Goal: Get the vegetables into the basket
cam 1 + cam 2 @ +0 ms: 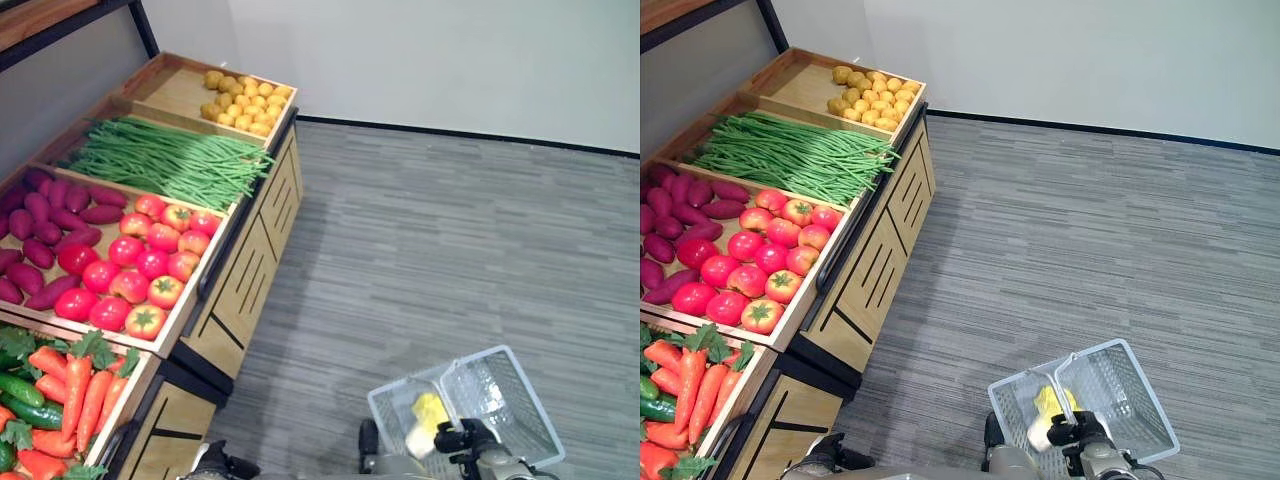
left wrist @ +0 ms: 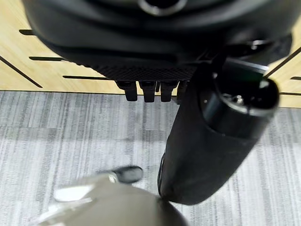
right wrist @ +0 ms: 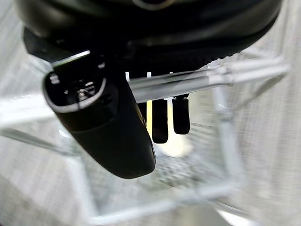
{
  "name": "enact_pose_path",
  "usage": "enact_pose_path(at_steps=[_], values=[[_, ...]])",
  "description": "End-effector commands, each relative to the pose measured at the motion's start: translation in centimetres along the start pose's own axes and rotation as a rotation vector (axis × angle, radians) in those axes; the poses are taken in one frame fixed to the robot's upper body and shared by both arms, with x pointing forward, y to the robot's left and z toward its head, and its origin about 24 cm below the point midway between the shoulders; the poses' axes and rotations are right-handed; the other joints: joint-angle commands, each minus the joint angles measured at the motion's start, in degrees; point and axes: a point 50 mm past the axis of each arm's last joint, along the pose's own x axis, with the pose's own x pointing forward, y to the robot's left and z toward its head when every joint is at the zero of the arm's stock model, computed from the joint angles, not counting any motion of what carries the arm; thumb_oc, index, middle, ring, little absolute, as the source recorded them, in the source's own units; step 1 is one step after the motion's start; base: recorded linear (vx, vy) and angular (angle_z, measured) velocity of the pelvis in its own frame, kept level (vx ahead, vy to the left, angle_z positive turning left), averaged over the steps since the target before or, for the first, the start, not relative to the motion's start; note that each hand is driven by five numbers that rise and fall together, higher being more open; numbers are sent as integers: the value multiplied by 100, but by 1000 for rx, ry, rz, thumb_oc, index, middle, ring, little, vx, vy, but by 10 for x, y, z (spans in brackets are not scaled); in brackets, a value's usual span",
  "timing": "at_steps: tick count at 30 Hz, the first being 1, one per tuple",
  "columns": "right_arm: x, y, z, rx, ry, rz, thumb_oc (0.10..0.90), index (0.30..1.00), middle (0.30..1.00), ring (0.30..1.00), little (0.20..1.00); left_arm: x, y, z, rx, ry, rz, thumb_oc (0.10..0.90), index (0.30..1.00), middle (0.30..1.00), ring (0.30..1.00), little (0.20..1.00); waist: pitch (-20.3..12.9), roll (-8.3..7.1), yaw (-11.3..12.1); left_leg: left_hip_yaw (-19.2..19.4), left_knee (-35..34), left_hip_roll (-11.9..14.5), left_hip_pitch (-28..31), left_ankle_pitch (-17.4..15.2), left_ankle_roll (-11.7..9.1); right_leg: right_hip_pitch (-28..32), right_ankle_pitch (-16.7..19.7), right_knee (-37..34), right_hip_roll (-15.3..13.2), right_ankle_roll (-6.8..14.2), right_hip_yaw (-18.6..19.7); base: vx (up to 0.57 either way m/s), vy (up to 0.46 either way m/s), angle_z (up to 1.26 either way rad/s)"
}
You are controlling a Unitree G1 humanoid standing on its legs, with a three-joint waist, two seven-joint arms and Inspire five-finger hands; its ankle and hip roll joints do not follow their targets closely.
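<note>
the right hand (image 3: 141, 94) is curled round the handle (image 3: 197, 80) of the basket (image 1: 520, 385), which hangs over the floor (image 1: 450, 230). the left hand (image 2: 155, 70) hangs beside the stand (image 1: 250, 250), fingers spread, holding nothing.

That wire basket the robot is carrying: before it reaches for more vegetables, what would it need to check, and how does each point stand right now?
1. Basket held: ok. The right hand has fingers curled over the handle of the wire basket.
2. Room in basket: ok. A yellow item lies inside; much of the mesh floor is bare.
3. Free hand ready: ok. The left hand hangs low by the wooden stand, holding nothing; it is open.
4. Vegetables available: ok. Tomatoes, green beans and carrots fill their trays.
5. Within reach: cannot tell.
</note>
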Motion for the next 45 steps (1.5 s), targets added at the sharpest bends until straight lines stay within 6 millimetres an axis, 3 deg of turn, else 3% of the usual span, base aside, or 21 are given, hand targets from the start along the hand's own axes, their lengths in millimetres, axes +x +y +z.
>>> enact_pose_path(at_steps=[1, 15, 25, 30, 36, 38, 40, 41, 43, 45], values=[[-4, 4, -27, 27, 87, 18, 400, 300, 300, 300, 300, 2, 16, -13, 52, 56, 53, 900, 1000, 1000, 1000, 1000, -188, -86, -58, -212, -90, -225, -200, 88, -21, 231, -503, 102, -173, 473, 363, 89, -121, 3], [-15, -1, -76, 60, 275, -5, 400, 300, 300, 300, 300, 1, 6, -10, 68, 39, 23, 900, 1000, 1000, 1000, 1000, -192, 2, -162, -412, -90, -54, -109, 65, -159, 456, -829, 191, -18, 266, 213, 53, -84, 8], [-14, -5, -73, 33, 261, -13, 400, 300, 300, 300, 300, 1, 5, -4, 63, 22, 18, 900, 1000, 1000, 1000, 1000, -159, -8, -190, -440, -48, 65, -148, 96, -276, 501, -1014, 320, 29, 189, 51, 27, -69, 8], [-12, -10, -68, 27, 238, -26, 400, 300, 300, 300, 300, 1, 9, -5, 25, 31, 30, 900, 1000, 1000, 1000, 1000, -164, -47, -128, -593, -33, 119, -236, 191, -403, 592, -1063, 284, 35, 162, -203, -2, -89, 27], [-8, -42, -54, 71, 204, -125, 400, 300, 300, 300, 300, 2, 23, -18, -82, 82, 71, 900, 1000, 1000, 1000, 1000, -125, -66, 94, -910, 209, 115, -513, 293, -566, 724, -1113, 198, 19, 134, -669, -18, -100, 43], [-9, -55, -53, 59, 211, -163, 400, 300, 300, 300, 300, 2, 27, -27, -96, 107, 76, 900, 1000, 1000, 1000, 1000, -87, -58, 263, -1036, 305, 88, -615, 329, -609, 766, -1137, 216, -36, 149, -946, -39, -75, 48], [-10, -57, -57, 39, 231, -170, 400, 300, 300, 300, 300, 1, 29, -32, -109, 124, 84, 900, 1000, 1000, 1000, 1000, -69, -57, 353, -1110, 359, 64, -662, 344, -627, 785, -1152, 238, -55, 146, -1075, -24, -57, 70], [-13, -61, -65, 36, 268, -182, 400, 300, 300, 300, 300, 0, 28, -42, -117, 154, 79, 900, 1000, 1000, 1000, 1000, -45, -58, 495, -1183, 440, 38, -776, 385, -660, 843, -1173, 220, -99, 159, -1365, -41, -69, 70], [-14, -63, -68, 40, 279, -187, 400, 300, 300, 300, 300, -1, 27, -46, -134, 171, 75, 900, 1000, 1000, 1000, 1000, -12, -59, 576, -1134, 510, 41, -875, 414, -666, 877, -1202, 219, -134, 155, -1543, -47, -28, 72], [-16, -67, -74, 69, 300, -204, 400, 300, 300, 300, 300, -3, 23, -58, -159, 207, 62, 900, 1000, 1000, 1000, 1000, 95, -44, 782, -789, 562, 122, -1096, 564, -628, 934, -1277, 279, -204, 166, -1973, -52, -22, 115]])
